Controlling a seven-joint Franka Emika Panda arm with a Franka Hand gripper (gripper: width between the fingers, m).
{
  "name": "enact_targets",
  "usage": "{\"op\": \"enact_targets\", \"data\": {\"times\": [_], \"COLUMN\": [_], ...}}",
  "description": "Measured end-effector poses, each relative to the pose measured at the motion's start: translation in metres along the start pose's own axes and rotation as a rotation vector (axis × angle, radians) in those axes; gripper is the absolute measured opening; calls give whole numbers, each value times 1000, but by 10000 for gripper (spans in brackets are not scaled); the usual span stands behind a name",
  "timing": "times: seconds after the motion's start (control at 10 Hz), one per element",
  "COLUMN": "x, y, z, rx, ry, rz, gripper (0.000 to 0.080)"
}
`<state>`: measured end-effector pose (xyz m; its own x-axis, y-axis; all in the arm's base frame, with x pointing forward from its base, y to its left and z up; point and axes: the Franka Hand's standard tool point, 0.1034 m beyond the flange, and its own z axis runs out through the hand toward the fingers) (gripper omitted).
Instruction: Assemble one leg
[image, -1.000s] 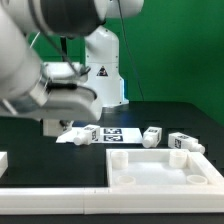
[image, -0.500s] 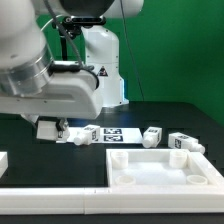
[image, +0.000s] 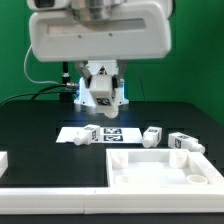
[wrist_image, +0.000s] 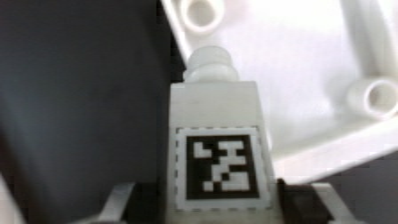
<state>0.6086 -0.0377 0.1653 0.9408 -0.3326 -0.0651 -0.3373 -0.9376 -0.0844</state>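
In the wrist view my gripper (wrist_image: 217, 208) is shut on a leg (wrist_image: 215, 120), a small white oblong block with a black-and-white tag. Its stepped tip points at the white tray (wrist_image: 302, 50), which lies just beyond it, with round holes in view. In the exterior view the gripper shows below the large white arm body (image: 97, 40) at the top. The tray (image: 165, 172) lies at the front right. Three more legs lie on the table: one (image: 88, 133) on the marker board and two (image: 152, 136) (image: 185, 142) behind the tray.
The marker board (image: 112, 133) lies flat on the black table behind the tray. The robot base (image: 102, 85) stands at the back centre. A white part (image: 3, 160) shows at the exterior view's left edge. A white ledge (image: 60, 200) runs along the front.
The arm has swung from the exterior view's left, low by the marker board, up to the top centre. The gripper is moving in the exterior view.
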Motion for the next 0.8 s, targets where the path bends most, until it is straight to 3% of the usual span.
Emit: {"op": "enact_targets", "data": {"times": [0.2,0.4,0.7,0.8], "x": [5,-13,-13,-13], "y": [-11,-54,-103,-102], "z": [4,24,45,44], "rx": [4,12,37,45], "ry": [163,319,547,613], "rz": [15,-28,-59,-56], "gripper": [285,285,285,285]}}
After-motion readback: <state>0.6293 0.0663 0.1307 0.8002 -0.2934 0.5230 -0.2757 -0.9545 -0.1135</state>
